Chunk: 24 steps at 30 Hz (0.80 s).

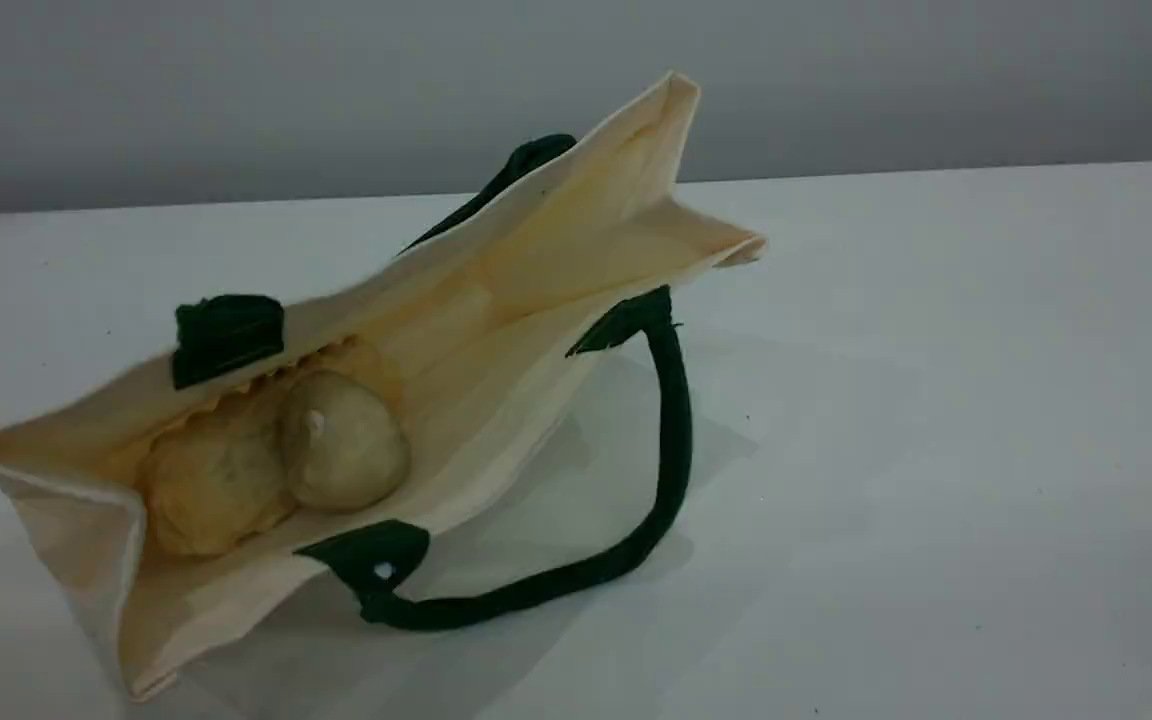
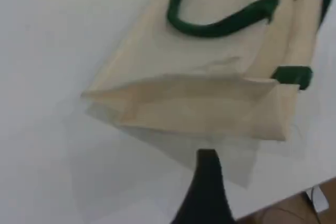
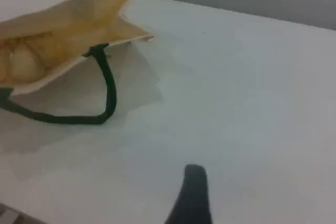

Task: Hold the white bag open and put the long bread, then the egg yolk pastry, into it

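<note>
Standing upright on the left half of the table (image 1: 936, 450), the white bag (image 1: 536, 260) gapes upward, one dark green strap handle (image 1: 671, 440) looping out flat over the tabletop beside it. Inside, low in the mouth and toward the table's near left corner, the long bread (image 1: 206, 485) rests against the back wall of canvas, its ridged edge just showing above. The egg yolk pastry (image 1: 346, 445), smooth and rounded with a tiny white spot, sits touching the bread on its right side. Both foods appear to be in the bag, so the task looks essentially finished and the step in hand seems to be clearing away. Doing that well probably means drawing both arms back without brushing the canvas or snagging the loose strap, since the bag is soft and a nudge could tip the pastry out of the open mouth. Neither arm shows in the scene view. The left gripper (image 2: 207, 182) hangs with jaws closed and nothing between them, close to one folded end of the bag near a table edge but not touching it. The right gripper (image 3: 193, 192) is likewise closed and holds nothing, over bare tabletop, well apart from the bag, which lies up and to the left in its view.
</note>
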{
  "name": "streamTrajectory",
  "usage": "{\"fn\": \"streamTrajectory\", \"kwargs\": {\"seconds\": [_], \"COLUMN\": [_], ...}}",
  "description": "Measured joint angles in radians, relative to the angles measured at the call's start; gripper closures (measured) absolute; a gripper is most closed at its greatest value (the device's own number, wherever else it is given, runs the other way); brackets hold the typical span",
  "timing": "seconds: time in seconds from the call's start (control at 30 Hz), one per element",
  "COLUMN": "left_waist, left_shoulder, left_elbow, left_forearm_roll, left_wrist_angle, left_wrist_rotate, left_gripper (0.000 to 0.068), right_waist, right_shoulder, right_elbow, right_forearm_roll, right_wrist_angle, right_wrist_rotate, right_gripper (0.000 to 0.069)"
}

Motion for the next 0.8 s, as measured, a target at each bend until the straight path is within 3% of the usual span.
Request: {"fn": "streamTrajectory", "kwargs": {"seconds": [0.27,0.8], "left_waist": [0.000,0.000], "left_shoulder": [0.000,0.000], "left_elbow": [0.005,0.005], "left_forearm_roll": [0.162,0.162], "left_wrist_angle": [-0.009,-0.011], "left_wrist_rotate": [-0.168,-0.172], "left_gripper": [0.0146,0.0145], "right_waist": [0.000,0.000], "right_shoulder": [0.000,0.000], "right_elbow": [0.000,0.000], "right_forearm_roll": [0.000,0.000], "right_wrist_angle": [0.000,0.000], "right_wrist_rotate": [0.002,0.002], "right_gripper": [0.0103,0.0103]}}
